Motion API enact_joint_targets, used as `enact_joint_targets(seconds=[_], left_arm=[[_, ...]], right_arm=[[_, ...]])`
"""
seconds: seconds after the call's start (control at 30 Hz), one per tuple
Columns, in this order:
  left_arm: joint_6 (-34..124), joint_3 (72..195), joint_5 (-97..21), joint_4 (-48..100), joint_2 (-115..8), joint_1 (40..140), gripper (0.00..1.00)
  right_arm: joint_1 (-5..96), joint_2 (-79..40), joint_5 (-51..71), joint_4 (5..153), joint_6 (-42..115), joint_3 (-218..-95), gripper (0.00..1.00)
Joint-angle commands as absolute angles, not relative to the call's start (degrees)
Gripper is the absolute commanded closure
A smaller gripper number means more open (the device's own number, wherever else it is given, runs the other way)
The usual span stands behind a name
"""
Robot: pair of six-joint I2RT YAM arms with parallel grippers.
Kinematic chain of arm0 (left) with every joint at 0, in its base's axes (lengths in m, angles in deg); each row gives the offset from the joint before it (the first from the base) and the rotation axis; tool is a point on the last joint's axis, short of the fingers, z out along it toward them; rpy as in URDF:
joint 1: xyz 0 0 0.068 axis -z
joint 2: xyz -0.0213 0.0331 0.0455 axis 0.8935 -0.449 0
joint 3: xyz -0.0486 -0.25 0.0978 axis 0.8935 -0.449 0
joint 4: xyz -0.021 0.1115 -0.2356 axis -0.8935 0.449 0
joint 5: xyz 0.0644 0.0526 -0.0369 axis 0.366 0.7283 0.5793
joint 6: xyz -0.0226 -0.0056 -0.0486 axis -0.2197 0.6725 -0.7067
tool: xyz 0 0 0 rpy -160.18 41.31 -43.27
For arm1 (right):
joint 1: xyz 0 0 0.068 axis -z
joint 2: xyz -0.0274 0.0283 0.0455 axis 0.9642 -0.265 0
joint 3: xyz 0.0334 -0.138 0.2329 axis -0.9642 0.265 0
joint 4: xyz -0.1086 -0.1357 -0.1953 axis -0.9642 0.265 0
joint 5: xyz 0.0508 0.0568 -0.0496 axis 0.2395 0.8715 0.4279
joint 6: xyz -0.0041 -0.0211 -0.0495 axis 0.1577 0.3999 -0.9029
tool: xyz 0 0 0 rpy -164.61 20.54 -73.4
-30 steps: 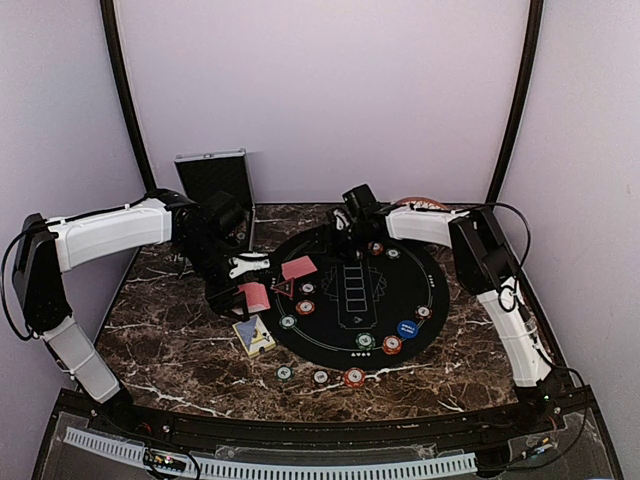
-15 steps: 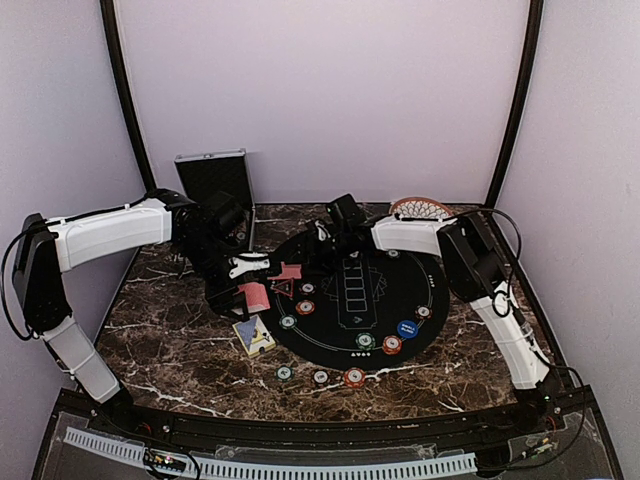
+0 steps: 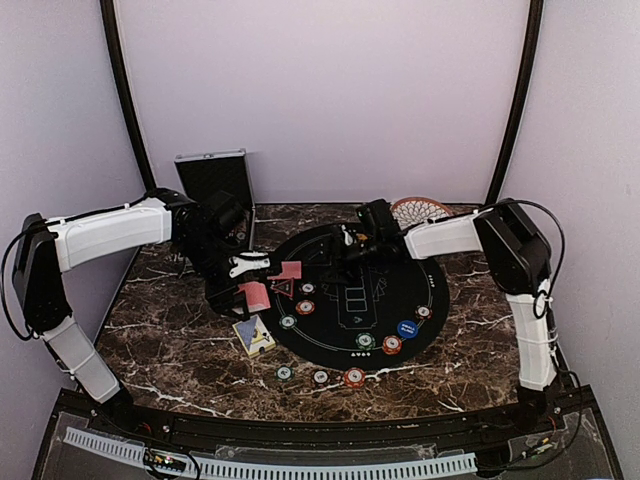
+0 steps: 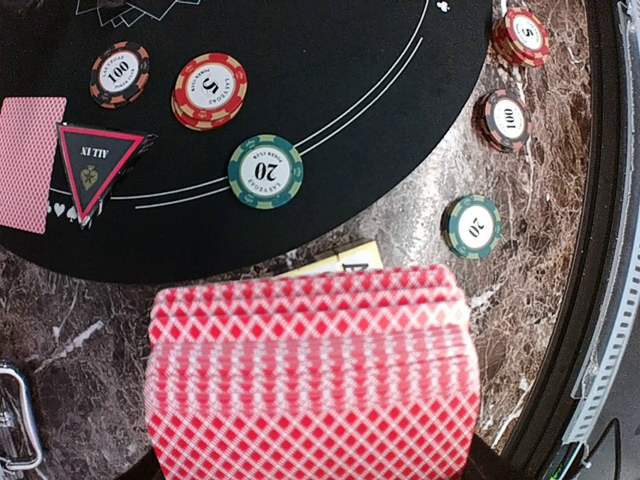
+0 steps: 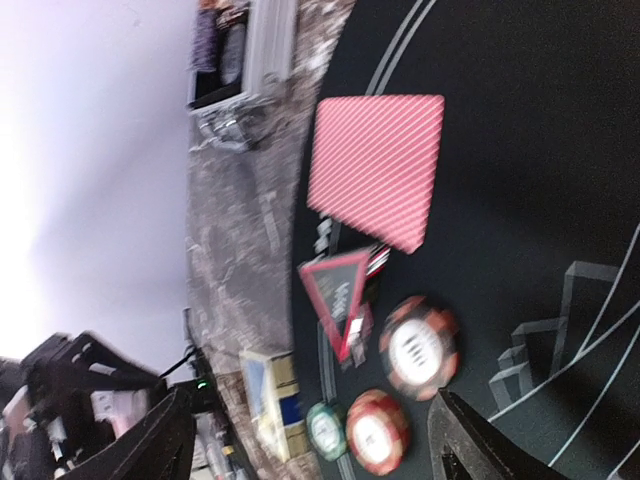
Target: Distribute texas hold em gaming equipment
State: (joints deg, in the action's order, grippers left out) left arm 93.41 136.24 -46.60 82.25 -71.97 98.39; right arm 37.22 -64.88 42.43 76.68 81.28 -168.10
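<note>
My left gripper (image 3: 241,284) is shut on a deck of red-backed playing cards (image 4: 310,380), held over the marble just left of the round black mat (image 3: 340,335). One red-backed card (image 5: 378,180) lies face down on the mat's left part, with the red-edged black triangle marker (image 5: 340,295) beside it. My right gripper (image 5: 315,445) hangs open and empty above the mat, to the right of that card. Several poker chips sit near the marker, among them a "100" chip (image 4: 120,73), a "5" chip (image 4: 210,90) and a green "20" chip (image 4: 265,171).
A yellow and blue card box (image 3: 254,337) lies on the marble at the mat's left edge. Three chips (image 3: 320,377) sit on the marble in front of the mat. The open silver case (image 3: 215,185) stands at the back left, the woven dish (image 3: 420,210) at the back right.
My right gripper swung left to the lone card, then drew back right with wider jaws. The card lies slightly further left. The left arm has held still with the deck.
</note>
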Motion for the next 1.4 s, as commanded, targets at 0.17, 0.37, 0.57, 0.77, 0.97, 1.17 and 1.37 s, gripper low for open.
enact_joint_targets(seconds=[0.17,0.37,0.57,0.77,0.97,1.17,1.37], left_arm=[[93.7,139.5,-48.1,83.6,-71.3,98.2,0.96],[93.7,140.3,-47.8,83.8,-72.0,98.2,0.96],[93.7,140.6,-47.7,83.9,-72.2,98.2,0.96],[93.6,141.1,-47.8,83.8,-72.2,98.2,0.96],[93.2,141.8,-48.3,83.8,-72.6,98.3,0.97],[93.2,142.4,-48.6,84.0,-73.1,98.3,0.97],[93.4,142.9,-48.6,84.2,-73.3,98.3,0.97]], right_arm=[[30.4,-58.5,51.6,46.6,99.0,-154.5,0.18],[27.3,-60.4,53.0,40.0,103.9,-156.6,0.18],[25.8,-62.8,54.1,36.4,107.1,-158.6,0.18],[25.0,-65.4,55.4,35.7,108.2,-161.4,0.22],[24.3,-67.8,56.5,34.2,110.2,-164.1,0.26],[23.3,-71.1,58.3,33.9,112.0,-168.7,0.27],[22.9,-72.9,58.9,36.3,111.7,-171.0,0.28]])
